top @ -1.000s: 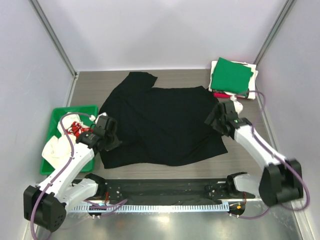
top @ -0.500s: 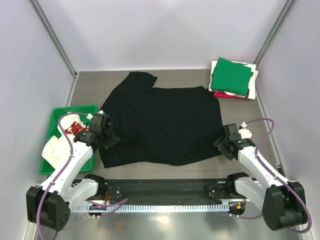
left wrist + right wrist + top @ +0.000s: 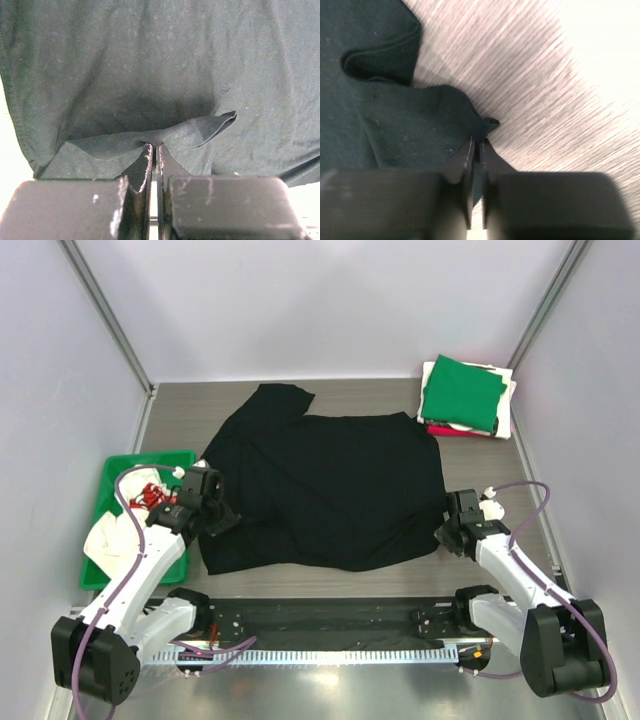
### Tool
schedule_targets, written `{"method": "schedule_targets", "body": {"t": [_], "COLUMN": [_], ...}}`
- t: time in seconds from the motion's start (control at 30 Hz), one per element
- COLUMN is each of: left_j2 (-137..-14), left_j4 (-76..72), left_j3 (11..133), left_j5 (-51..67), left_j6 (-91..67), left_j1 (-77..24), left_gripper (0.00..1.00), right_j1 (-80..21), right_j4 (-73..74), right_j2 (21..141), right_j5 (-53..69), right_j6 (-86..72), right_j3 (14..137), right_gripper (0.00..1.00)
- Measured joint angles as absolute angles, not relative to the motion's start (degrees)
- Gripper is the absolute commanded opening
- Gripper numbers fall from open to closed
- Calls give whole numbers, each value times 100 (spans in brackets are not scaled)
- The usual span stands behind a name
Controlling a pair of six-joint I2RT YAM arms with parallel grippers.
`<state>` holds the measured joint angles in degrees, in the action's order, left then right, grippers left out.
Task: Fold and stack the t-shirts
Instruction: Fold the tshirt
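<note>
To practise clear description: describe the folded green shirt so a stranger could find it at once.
Start at the table, look to its far right corner, where a pile of folded clothes lies. The green shirt is the top one, over white cloth and red cloth, unlike the green tray at the left edge.

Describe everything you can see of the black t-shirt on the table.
The black t-shirt is plain, soft, lightly flecked cloth, spread mostly flat across the middle of the grey table, one sleeve pointing to the far side, its near hem wavy. The left gripper is shut on its near left edge, where a small fold stands up; the right gripper is closing on its near right corner.
</note>
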<state>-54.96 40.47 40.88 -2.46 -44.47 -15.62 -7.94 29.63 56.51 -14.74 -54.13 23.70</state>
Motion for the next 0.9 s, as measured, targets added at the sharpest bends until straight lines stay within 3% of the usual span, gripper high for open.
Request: {"method": "schedule_targets", "body": {"t": [0.03, 0.33, 0.7, 0.9], "left_j2": [-5496, -5315, -4178, -3964], "left_j4": [4045, 4193, 5529, 6239], "left_j3": [4088, 4106, 4906, 5122], "left_j5": [-248, -242, 16, 266], "left_j6": [-4447, -4447, -4438, -4418], "left_j1": [-1562, -1562, -1562, -1562], "left_gripper": [0, 0, 0, 0], "right_j1": [-790, -786, -786, -786], "right_j4": [2969, 3586, 5408, 6248], "right_j2": [5601, 4464, 2672, 2438], "right_j5": [-1450, -1166, -930, -947], "right_j6": [-5411, -5411, -5297, -5166], "right_j3": [2344, 2370, 3634, 4193], "right_gripper": [1, 1, 1, 1]}}
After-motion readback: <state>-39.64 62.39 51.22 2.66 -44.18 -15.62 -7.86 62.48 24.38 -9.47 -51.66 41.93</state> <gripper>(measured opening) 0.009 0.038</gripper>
